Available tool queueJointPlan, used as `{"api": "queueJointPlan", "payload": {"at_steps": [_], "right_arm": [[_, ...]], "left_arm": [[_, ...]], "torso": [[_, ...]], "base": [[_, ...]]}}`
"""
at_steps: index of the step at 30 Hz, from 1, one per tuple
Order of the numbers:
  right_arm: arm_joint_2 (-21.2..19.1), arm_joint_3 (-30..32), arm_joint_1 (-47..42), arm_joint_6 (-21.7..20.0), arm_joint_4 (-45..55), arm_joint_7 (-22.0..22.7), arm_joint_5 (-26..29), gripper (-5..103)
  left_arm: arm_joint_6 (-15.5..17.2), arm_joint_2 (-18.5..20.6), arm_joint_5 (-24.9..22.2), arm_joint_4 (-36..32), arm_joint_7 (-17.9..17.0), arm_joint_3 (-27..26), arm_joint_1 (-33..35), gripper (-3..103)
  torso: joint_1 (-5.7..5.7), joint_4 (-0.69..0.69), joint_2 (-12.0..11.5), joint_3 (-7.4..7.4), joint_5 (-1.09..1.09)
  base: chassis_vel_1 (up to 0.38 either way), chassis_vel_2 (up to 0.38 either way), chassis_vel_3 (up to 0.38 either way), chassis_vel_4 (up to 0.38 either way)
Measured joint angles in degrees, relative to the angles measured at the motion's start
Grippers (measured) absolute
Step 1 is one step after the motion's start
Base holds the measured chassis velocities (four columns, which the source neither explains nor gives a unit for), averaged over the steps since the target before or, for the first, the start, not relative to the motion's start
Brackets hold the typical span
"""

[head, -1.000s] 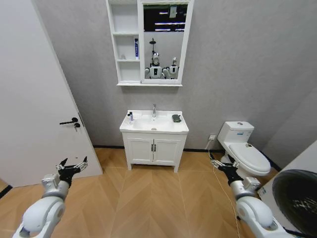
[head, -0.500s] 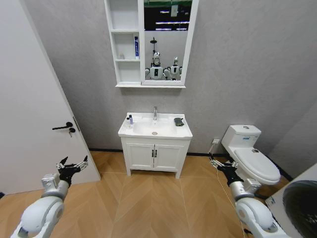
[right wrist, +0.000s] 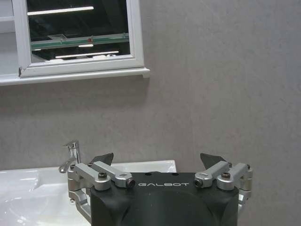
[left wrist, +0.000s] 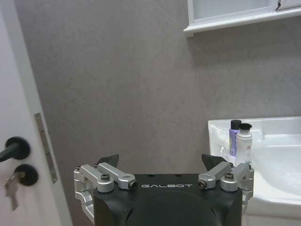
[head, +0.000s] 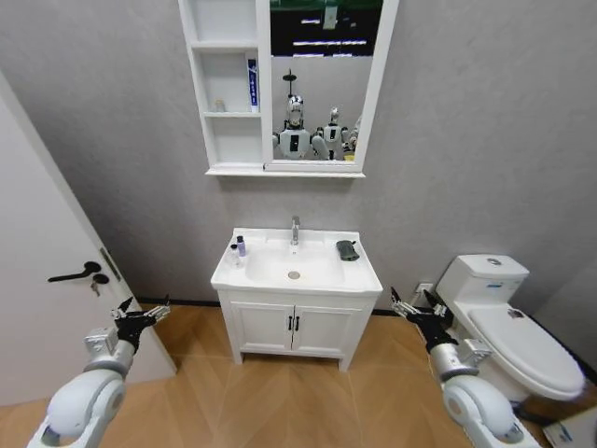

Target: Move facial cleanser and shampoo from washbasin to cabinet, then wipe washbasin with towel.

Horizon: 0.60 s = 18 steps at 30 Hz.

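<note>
The white washbasin (head: pixel 366 276) stands against the far wall under the wall-hung cabinet (head: pixel 224 140). On its left rim stand two small bottles, a purple one (head: pixel 241 245) and a white one with a black cap (head: pixel 234 253); I cannot tell which is the facial cleanser and which the shampoo. The dark towel (head: pixel 347 249) lies on the right rim. My left gripper (head: pixel 140 315) is low on the left, open and empty, far short of the basin. My right gripper (head: pixel 417 308), low on the right, is also open. The left wrist view shows the bottles (left wrist: pixel 243 141) beyond the open left gripper (left wrist: pixel 161 161).
A white door (head: pixel 37 280) with a black handle (head: pixel 75 275) stands close on the left. The toilet (head: pixel 518 327) sits right of the two-door vanity cupboard (head: pixel 294 329). A blue-and-white tube (head: pixel 252 82) stands on a cabinet shelf. The chrome tap (right wrist: pixel 70 153) is at the basin's back. Wooden floor lies in front.
The whole head view has shifted: the basin and cabinet appear larger and nearer, so the camera has moved closer. Both arms keep the same pose, grippers open.
</note>
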Motion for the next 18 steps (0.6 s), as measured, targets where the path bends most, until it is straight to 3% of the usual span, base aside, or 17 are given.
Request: {"api": "queueJointPlan", "payload": {"at_steps": [2,7,8,9,10,14,18], "right_arm": [[0.12,-0.10,0.05,-0.04,0.18,-0.02,-0.04,100],[0.50,-0.23,-0.25,-0.32,1.84,0.55,-0.12,100],[0.50,-0.23,-0.54,-0.38,2.27,0.67,-0.72,100],[0.56,-0.12,-0.96,-0.39,2.78,0.76,-1.76,100],[0.56,-0.12,-0.96,-0.39,2.78,0.76,-1.76,100],[1.28,-0.27,-1.93,-0.54,3.20,1.24,-4.17,100],[1.54,-0.51,-2.09,-0.85,3.18,1.55,-4.83,100]], "left_arm": [[0.02,0.05,-0.06,0.02,0.00,0.00,0.00,99],[0.13,0.15,-0.11,0.13,0.02,0.16,-0.01,99],[0.15,0.19,-0.09,-0.02,0.03,0.24,0.02,99],[0.36,0.25,-0.09,-0.42,0.53,0.37,0.07,99],[0.36,0.25,-0.09,-0.42,0.53,0.37,0.07,99],[1.10,0.31,0.09,-0.59,1.86,1.99,-0.85,99],[1.08,0.58,0.63,0.60,2.31,3.33,-2.02,99]], "torso": [[0.01,0.05,-0.01,0.01,0.13],[-0.01,0.02,0.00,0.00,0.04],[0.04,0.05,-0.01,0.02,0.18],[0.06,0.03,-0.02,0.02,0.05],[0.06,0.03,-0.02,0.02,0.05],[0.06,0.02,-0.02,0.02,0.12],[-0.01,-0.01,-0.01,0.00,0.05]], "base": [[-0.354,0.361,0.362,-0.370],[-0.332,0.348,0.340,-0.336],[-0.307,0.295,0.313,-0.284],[-0.230,0.270,0.267,-0.133],[-0.230,0.270,0.267,-0.133],[-0.150,0.133,0.068,-0.078],[-0.008,-0.007,-0.025,-0.009]]}}
